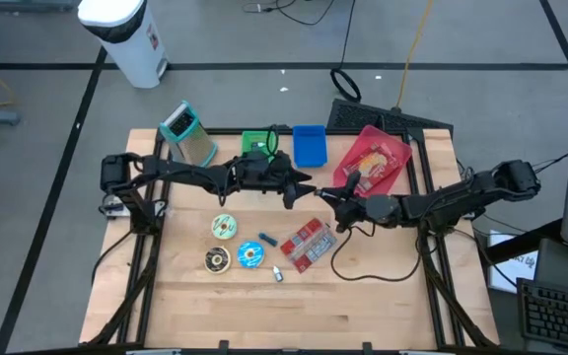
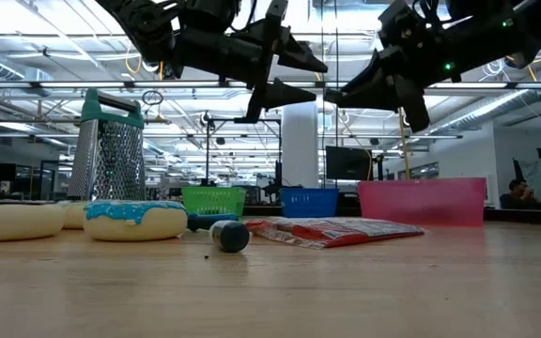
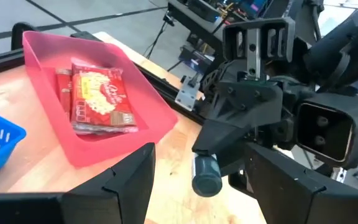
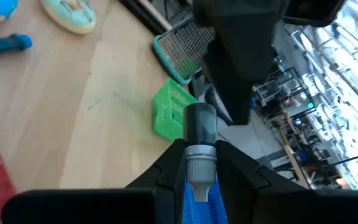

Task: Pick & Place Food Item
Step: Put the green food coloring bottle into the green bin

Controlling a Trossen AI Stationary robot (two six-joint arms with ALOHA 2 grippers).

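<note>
My right gripper (image 1: pixel 325 197) hangs above the table's middle, shut on a small blue stick with a grey cap (image 4: pixel 199 134). Facing it from the left, my left gripper (image 1: pixel 304 187) is open. Its two fingers stand on either side of the stick's blue end (image 3: pixel 205 175) without touching it. A snack packet (image 3: pixel 98 99) lies in the pink bin (image 1: pixel 394 158). Three donuts (image 1: pixel 224 227) and a red packet (image 1: pixel 307 242) lie flat on the table below the grippers. My right gripper pinches the stick's grey cap (image 4: pixel 197 190) between its two fingers. The fingers come nearly level from the table's right and lie along the stick. The blue body (image 4: pixel 200 124) sticks out past the fingertips toward my left gripper, and the stick is lifted clear of the table.
A grater (image 1: pixel 190 138), a green basket (image 1: pixel 257 141) and a blue basket (image 1: pixel 309 145) stand along the far edge. A blue pen (image 1: pixel 267 238) and a small capped piece (image 1: pixel 277 275) lie near the donuts. A black cable (image 1: pixel 363 261) loops at the right.
</note>
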